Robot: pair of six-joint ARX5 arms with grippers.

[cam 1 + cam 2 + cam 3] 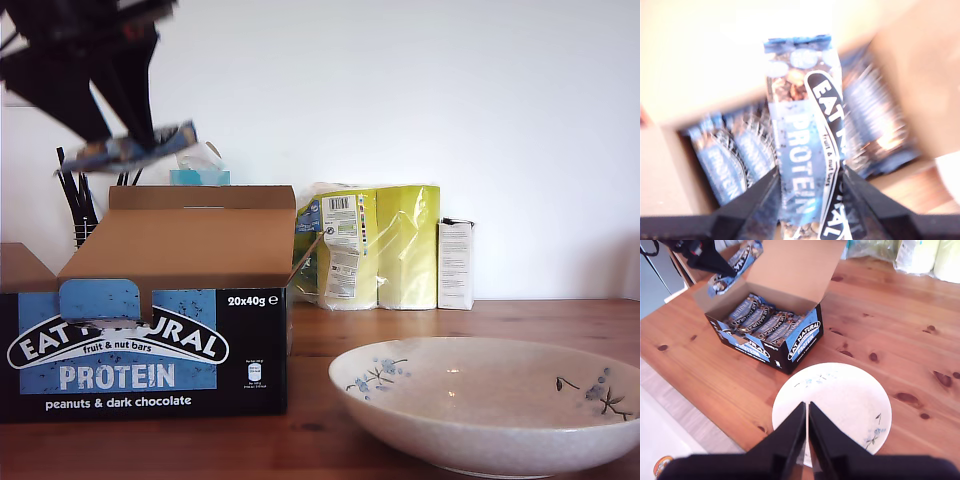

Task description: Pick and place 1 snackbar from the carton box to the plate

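You are about halfway through: the pick is done, the place is not. My first gripper [807, 185] is clenched on one snackbar [805, 135], its two black fingers pinching the lower part of the wrapper so that the rest of the bar sticks out ahead of the jaws. In the exterior view that same bar [135, 150] hangs in the air under the dark arm, clear of the carton box [145, 345] and above its raised brown flaps, tilted rather than level. The view along the first gripper is blurred, so you cannot judge how deep the grip sits, only that the bar is between the fingers.

Directly beneath and beyond the held bar, the open box shows more bars in their rows [762, 320], so the supply is untouched apart from the one you carry.

My second gripper [806, 440] holds nothing; its fingers are pressed together with only a thin slit between them. It hovers above the plate [860, 410], with the plate's middle right under its tips and the carton box farther out in front of it. The plate [470, 440] has nothing lying in it.

What is left, by my reading: carry the bar away from the box to a spot over the plate, bring it down, and let go. The second gripper hanging over the plate may crowd that approach, so watch the gap between the two arms.
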